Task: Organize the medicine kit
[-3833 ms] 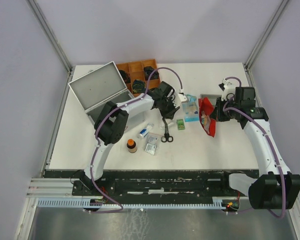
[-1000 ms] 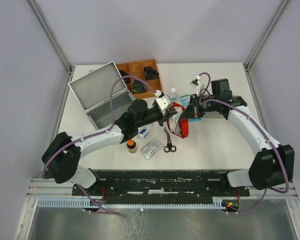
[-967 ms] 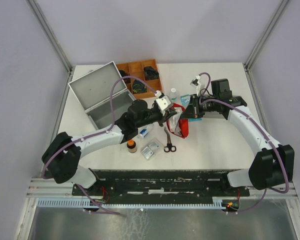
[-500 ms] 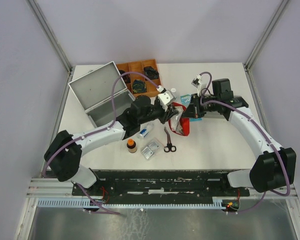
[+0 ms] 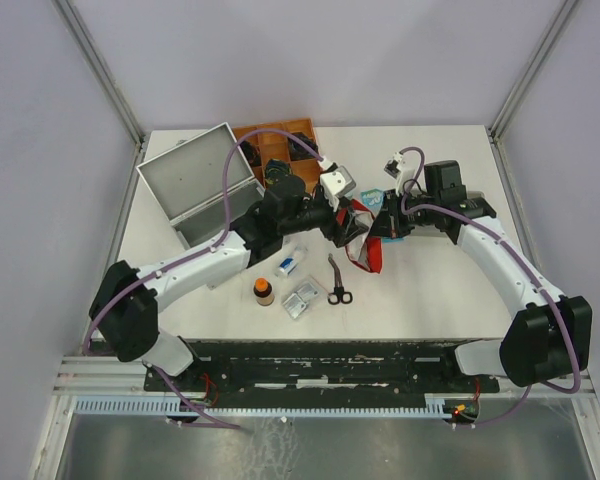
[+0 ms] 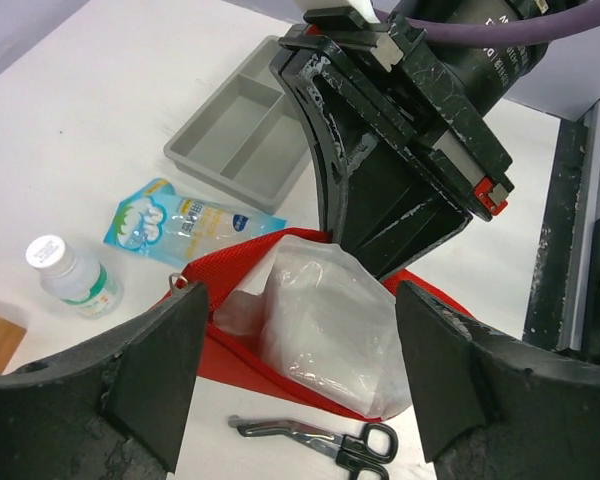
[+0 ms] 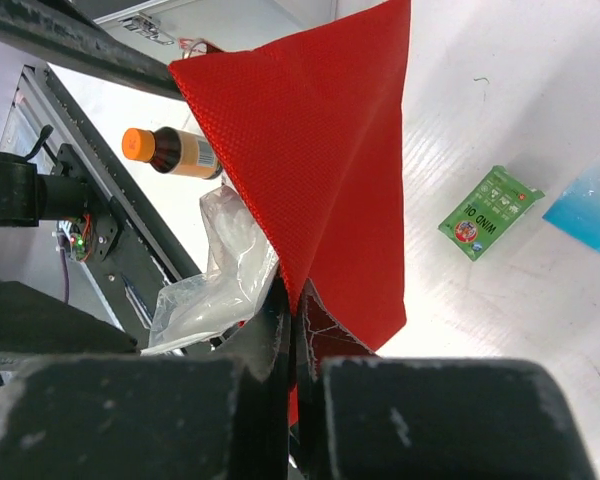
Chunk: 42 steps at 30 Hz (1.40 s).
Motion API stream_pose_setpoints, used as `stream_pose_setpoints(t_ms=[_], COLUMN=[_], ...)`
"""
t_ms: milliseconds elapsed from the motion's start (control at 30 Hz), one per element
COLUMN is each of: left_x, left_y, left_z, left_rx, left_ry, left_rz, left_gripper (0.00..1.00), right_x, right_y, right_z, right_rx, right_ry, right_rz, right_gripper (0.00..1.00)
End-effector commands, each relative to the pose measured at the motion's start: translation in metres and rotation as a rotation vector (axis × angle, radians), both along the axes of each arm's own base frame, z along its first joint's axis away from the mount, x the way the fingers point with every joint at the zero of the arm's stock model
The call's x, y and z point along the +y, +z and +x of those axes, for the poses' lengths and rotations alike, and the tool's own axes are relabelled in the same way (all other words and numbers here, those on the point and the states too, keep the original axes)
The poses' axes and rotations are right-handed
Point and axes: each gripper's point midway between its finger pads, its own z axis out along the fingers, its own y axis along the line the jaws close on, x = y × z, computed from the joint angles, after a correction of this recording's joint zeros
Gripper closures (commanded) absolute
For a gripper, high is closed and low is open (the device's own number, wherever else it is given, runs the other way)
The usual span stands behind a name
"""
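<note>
Top external shows both arms reaching inward, right tool [image 5: 378, 228] clenched on the red pouch [image 5: 368, 253], left tool [image 5: 347, 222] released.

Scissors [image 5: 336, 281] lie near an orange-capped bottle [image 5: 264, 291]; a blue pouch [image 6: 180, 222] lies beside a grey tray [image 6: 242, 140].

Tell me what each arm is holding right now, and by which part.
The right fingers pinch the red pouch by its fabric edge. The left fingers stand open around the clear plastic packet, holding nothing.
</note>
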Motion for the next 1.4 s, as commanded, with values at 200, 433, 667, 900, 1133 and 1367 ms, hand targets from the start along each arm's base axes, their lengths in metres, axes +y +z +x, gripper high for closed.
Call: stream_pose_setpoints(t_ms=[200,433,667,900,1133,1367], left_x=[-0.004,-0.006,-0.005,-0.024,-0.030,-0.010], left_y=[0.037,0.028,0.033,0.002,-0.026,-0.041], left_z=[-0.033,-0.050,-0.058,-0.085,-0.058,-0.023], left_rx=[-0.085,-0.196,-0.209,-0.078,-0.037,0.028], left_ry=[-0.179,-0.261,-0.299,-0.453,-0.320,-0.149], left_rz=[-0.043,0.011,0.009,0.023,0.061,0.051], left_gripper=[0.14,0.08,0.07,0.11,0.16,0.21], right_x=[0.002,0.005,0.007,0.009,0.006,0.004], right_y=[0.018,0.009,0.004,0.011,0.010,0.017], right_z=[0.008,0.005,0.003,0.000,-0.006,-0.004], right_rx=[-0.074,-0.044,-0.029,-0.040,-0.047,-0.068], right_ry=[-0.003,0.017,0.034,0.046,0.052,0.029], right_rz=[0.006,0.004,0.000,0.008,-0.008,-0.010], right_gripper=[1.00,1.00,0.99,1.00,1.00,1.00])
